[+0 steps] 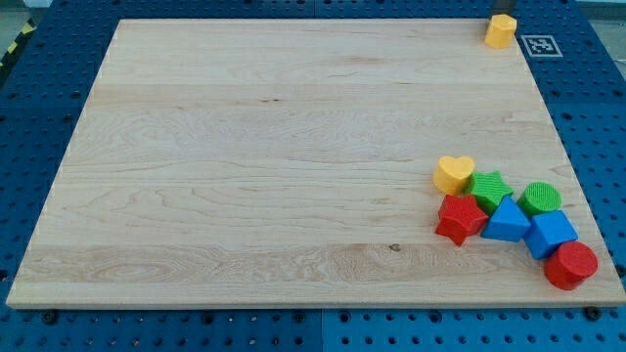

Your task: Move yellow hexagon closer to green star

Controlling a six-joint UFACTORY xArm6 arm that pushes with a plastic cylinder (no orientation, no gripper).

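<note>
The yellow hexagon (500, 31) sits at the board's top right corner. My tip (503, 15) shows only as a short dark stub at the view's top edge, right behind the hexagon's top side; I cannot tell if it touches. The green star (489, 186) lies far below, at the lower right, in a tight cluster. It is wedged between a yellow heart (454, 174) on its left, a green cylinder (540, 198) on its right, and a red star (461, 218) and blue triangle (506, 221) below.
A blue cube (551, 234) and a red cylinder (570, 265) close the cluster at the lower right, near the board's edge. The wooden board (274, 166) lies on a blue pegboard. A black-and-white marker tag (539, 44) sits right of the hexagon.
</note>
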